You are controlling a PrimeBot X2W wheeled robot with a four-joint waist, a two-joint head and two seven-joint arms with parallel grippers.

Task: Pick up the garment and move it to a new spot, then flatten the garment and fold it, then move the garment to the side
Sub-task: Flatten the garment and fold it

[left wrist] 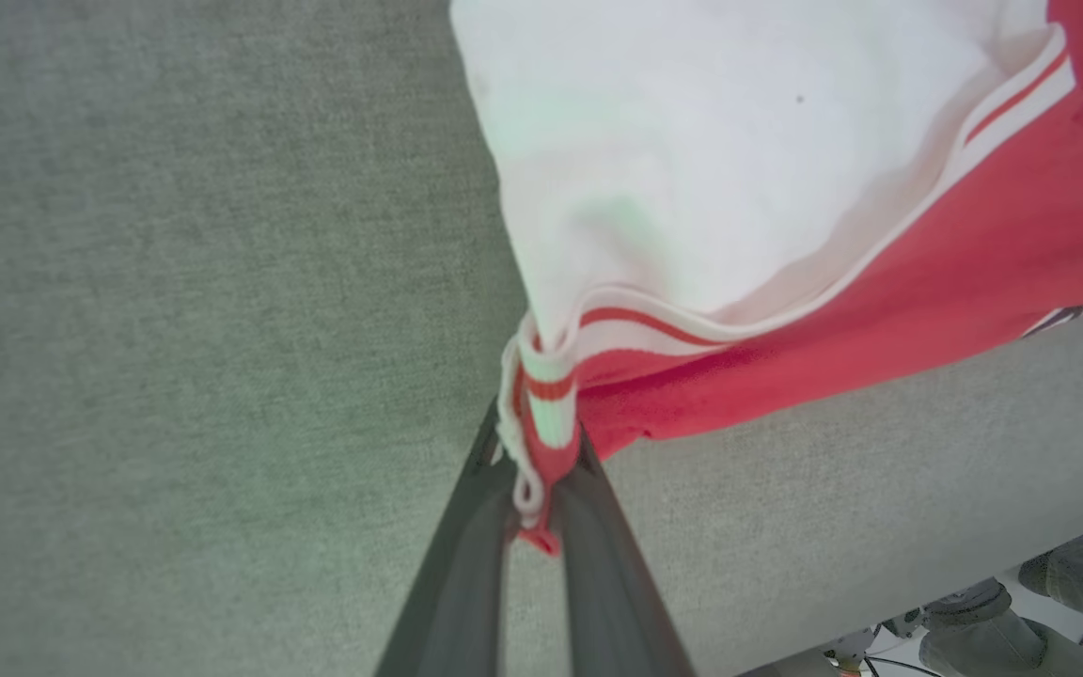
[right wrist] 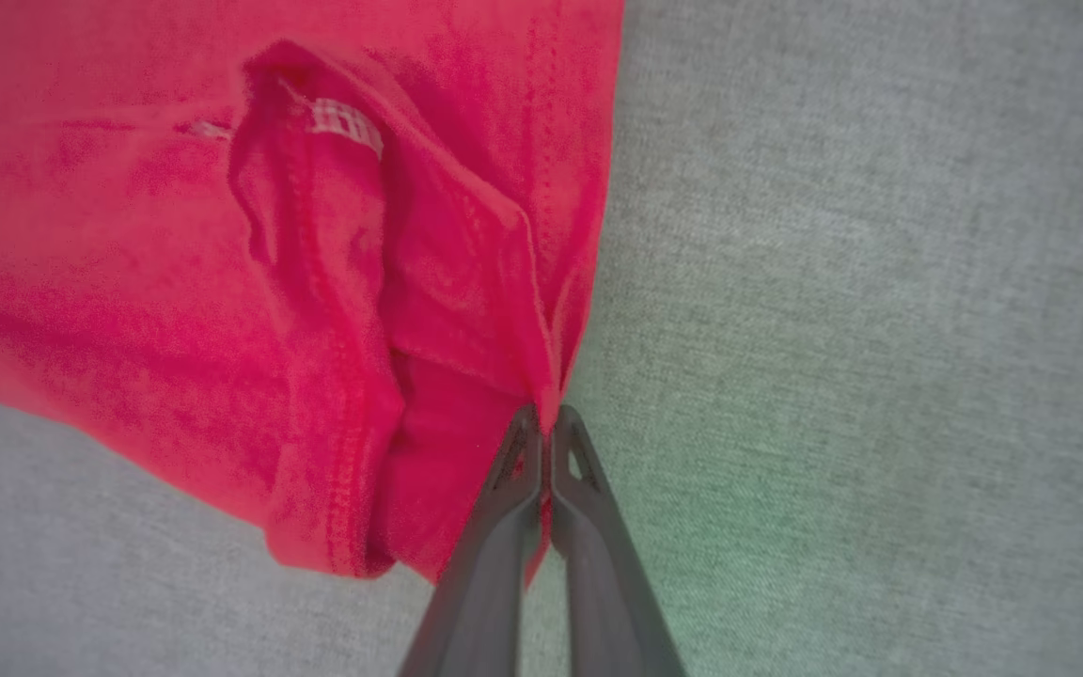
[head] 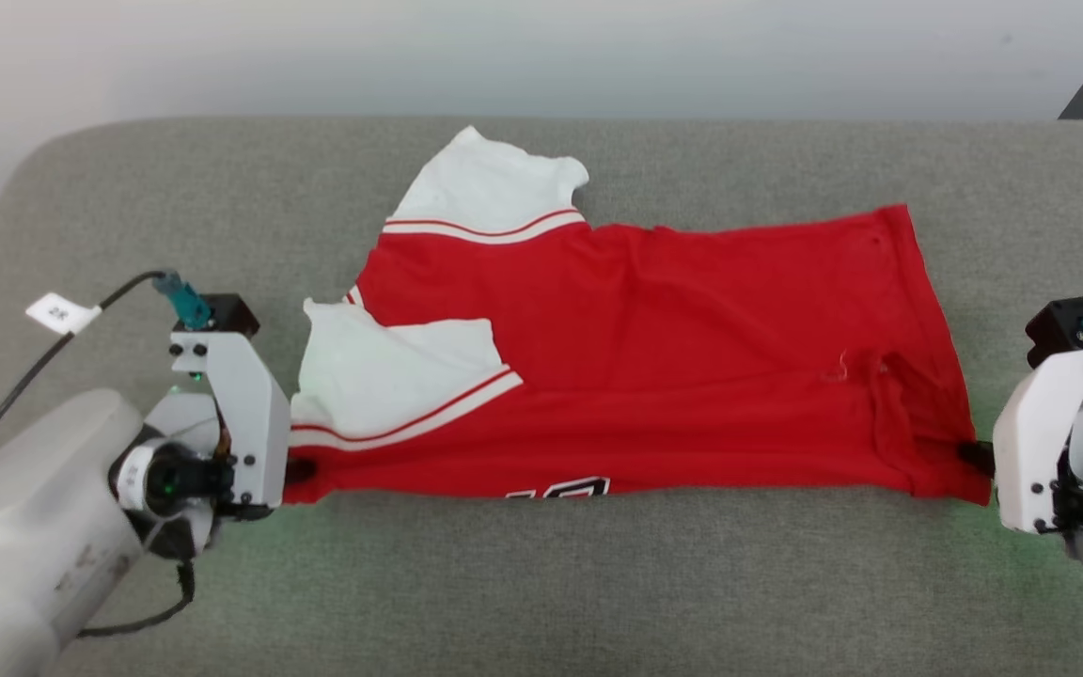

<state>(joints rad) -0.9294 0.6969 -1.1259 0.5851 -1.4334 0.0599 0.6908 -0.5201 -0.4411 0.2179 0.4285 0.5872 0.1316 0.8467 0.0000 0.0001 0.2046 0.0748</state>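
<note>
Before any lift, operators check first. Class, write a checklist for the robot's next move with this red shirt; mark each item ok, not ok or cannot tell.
1. Left hand shut on striped corner of the garment: ok.
2. Right hand shut on the red hem: ok.
3. Near edge straight between both hands: ok.
4. Garment flat: not ok; white sleeve folded over, hem bunched.
5. Grips firm enough to lift: cannot tell.

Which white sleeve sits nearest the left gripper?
The near sleeve, lying on the red body, striped trim running to the left gripper. The far sleeve juts out at the back.
</note>
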